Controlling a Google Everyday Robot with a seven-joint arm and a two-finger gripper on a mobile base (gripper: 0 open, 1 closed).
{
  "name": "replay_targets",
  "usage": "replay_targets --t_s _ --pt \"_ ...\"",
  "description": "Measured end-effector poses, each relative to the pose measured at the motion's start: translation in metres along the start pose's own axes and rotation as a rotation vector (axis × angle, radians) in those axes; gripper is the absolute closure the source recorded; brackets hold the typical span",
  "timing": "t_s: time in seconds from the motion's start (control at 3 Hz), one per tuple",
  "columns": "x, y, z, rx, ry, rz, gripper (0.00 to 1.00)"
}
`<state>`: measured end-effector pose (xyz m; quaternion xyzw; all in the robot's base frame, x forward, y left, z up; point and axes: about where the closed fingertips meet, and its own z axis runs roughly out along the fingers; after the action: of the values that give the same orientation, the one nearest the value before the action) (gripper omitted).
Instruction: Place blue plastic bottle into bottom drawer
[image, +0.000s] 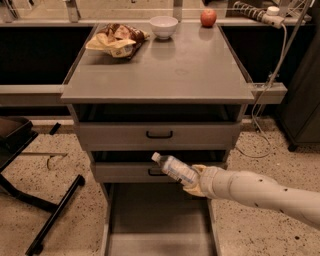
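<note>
The blue plastic bottle (174, 169) is clear and pale bluish with a white cap and a printed label. My gripper (192, 181) is shut on its base end and holds it tilted, cap up-left, in front of the middle drawer and just above the open bottom drawer (157, 220). That drawer is pulled out as a long grey tray below the cabinet. My cream-coloured arm (260, 195) reaches in from the right.
Two upper drawers with black handles (159, 134) are shut. On the cabinet top (175, 70) lie a yellow-and-brown snack bag (116, 40), a white bowl (164, 26) and a red apple (208, 17). A black chair base (30, 190) stands at left. A cable (265, 105) hangs at right.
</note>
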<state>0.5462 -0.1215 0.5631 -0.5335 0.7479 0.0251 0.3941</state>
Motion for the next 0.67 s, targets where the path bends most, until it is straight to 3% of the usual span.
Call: replay_targets --t_s 0.33,0.67 --pt "0.0392 0.0070 0.0048 0.012 0.039 0.057 1.00" --pt "0.0400 0.0072 0.0053 0.012 0.039 0.058 1.00"
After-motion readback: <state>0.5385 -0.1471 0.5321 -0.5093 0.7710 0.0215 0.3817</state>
